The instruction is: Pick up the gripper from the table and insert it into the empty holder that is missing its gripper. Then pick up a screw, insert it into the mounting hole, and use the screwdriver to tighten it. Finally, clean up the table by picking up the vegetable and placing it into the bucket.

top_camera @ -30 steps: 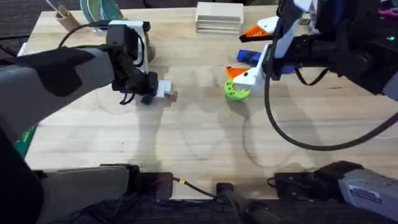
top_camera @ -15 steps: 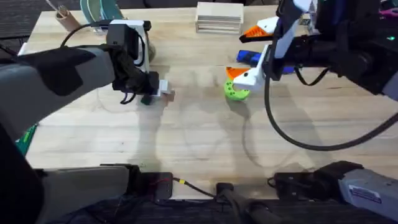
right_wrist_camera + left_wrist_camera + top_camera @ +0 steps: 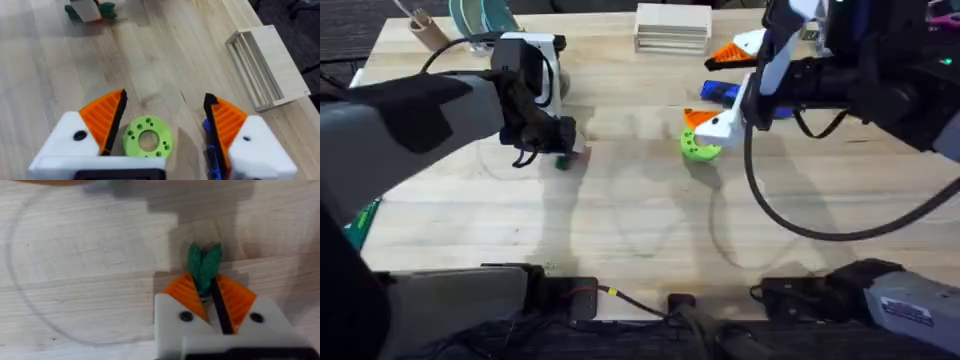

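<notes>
Down on the table [image 3: 640, 230] the left gripper [image 3: 210, 292] pinches the vegetable [image 3: 204, 266], leafy end poking straight ahead, while the right gripper [image 3: 162, 122], far off, gapes empty.

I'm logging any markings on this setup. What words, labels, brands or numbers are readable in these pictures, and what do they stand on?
None can be read.
White label on the grey arm base at the lower right: dark print, too blurred to read.
Left hand, vegetable, green disc, wooden rack: no text visible.
</notes>
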Robot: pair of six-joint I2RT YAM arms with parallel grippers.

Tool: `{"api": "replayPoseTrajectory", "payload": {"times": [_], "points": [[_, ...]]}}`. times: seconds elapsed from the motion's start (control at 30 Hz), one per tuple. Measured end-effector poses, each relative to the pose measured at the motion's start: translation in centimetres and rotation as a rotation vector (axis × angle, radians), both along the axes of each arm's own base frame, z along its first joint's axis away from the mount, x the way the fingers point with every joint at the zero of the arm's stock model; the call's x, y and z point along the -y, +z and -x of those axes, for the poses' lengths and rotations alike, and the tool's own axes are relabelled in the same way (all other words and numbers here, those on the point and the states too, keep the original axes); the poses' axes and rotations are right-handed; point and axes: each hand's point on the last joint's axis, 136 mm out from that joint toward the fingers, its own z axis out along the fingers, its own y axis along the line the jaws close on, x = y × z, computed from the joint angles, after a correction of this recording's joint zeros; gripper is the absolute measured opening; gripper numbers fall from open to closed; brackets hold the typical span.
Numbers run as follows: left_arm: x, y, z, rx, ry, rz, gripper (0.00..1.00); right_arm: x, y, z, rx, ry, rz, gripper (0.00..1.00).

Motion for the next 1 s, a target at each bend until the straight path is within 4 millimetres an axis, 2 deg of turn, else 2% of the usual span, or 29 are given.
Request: {"api": "replayPoseTrajectory", "payload": {"times": [0.13,0.3,0.4,0.5,0.6,0.87,0.93,1.0], "points": [[0.1,0.2,-0.2,0.006,-0.007,0.003,0.027,0.0,0.0,0.0,0.0,0.0,0.0,0.991],[0.1,0.2,-0.1,0.002,-0.008,0.005,0.022,0.0,0.0,0.0,0.0,0.0,0.0,0.991],[0.1,0.3,0.6,-0.037,-0.007,0.001,0.021,0.0,0.0,0.0,0.0,0.0,0.0,0.992],[0.1,1.3,1.0,-0.063,-0.007,0.0,0.021,0.0,0.0,0.0,0.0,0.0,0.0,0.991],[0.1,4.4,-0.4,-0.001,-0.007,0.002,0.021,0.0,0.0,0.0,0.0,0.0,0.0,0.991],[0.0,17.4,-7.2,0.444,0.002,-0.004,0.021,0.0,0.0,0.0,0.0,0.0,0.0,0.991],[-0.5,19.3,-8.3,0.525,0.021,-0.021,0.021,0.0,0.0,0.0,0.0,0.0,0.0,0.991],[-1.0,20.1,-9.0,0.565,0.065,-0.033,0.021,0.0,0.0,0.0,0.0,0.0,0.0,0.992]]}}
